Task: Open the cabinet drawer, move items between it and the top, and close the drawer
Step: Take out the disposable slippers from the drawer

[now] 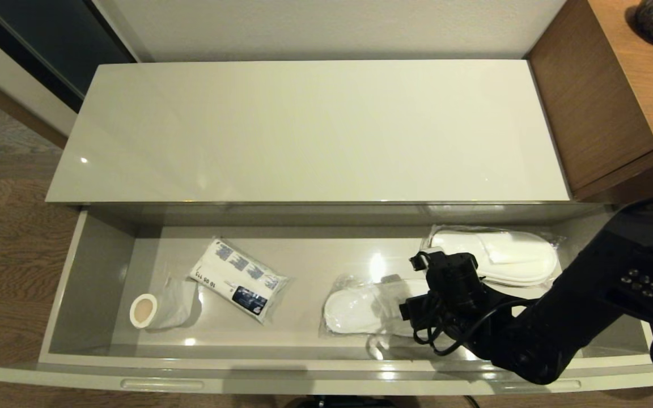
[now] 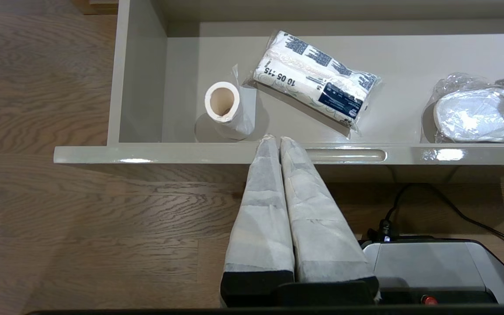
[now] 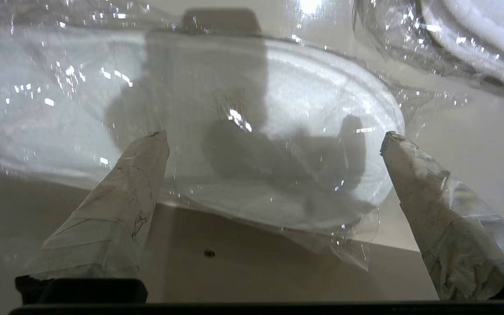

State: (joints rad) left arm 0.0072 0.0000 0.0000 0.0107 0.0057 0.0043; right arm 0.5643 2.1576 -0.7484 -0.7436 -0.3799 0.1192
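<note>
Cabinet top (image 1: pixel 304 130): long glossy cream surface in front of me, behind the pulled-out drawer, with nothing of mine on it.
Cabinet drawer (image 1: pixel 100 266): pulled wide open below the top; its front edge with a slot handle (image 2: pixel 344 155) lies nearest me.
My right arm (image 1: pixel 581 306): reaches in from the right, over the drawer's front edge, down into its right half.
My right gripper (image 3: pixel 274 144): spread wide, grasping nothing; its two taped fingers (image 3: pixel 116 210) straddle the rounded end of the nearer slipper pack, tips close above the plastic. I cannot tell whether they touch it.
Nearer slipper pack (image 1: pixel 360 309): flat white slippers in clear plastic, on the drawer floor right of centre, partly under my right gripper.
Farther slipper pack (image 1: pixel 502 255): near the drawer's back right, just beyond my gripper, apart from it.
White wrapped bundle (image 1: pixel 240 279): blue-printed, lying slantwise left of centre, well away from my right gripper.
Paper roll (image 1: pixel 159 309): on its side near the drawer's left end, just beside the bundle.
My left gripper (image 2: pixel 274 141): clenched on nothing, fingers pressed together, tips over the drawer's front edge, apart from every item.
</note>
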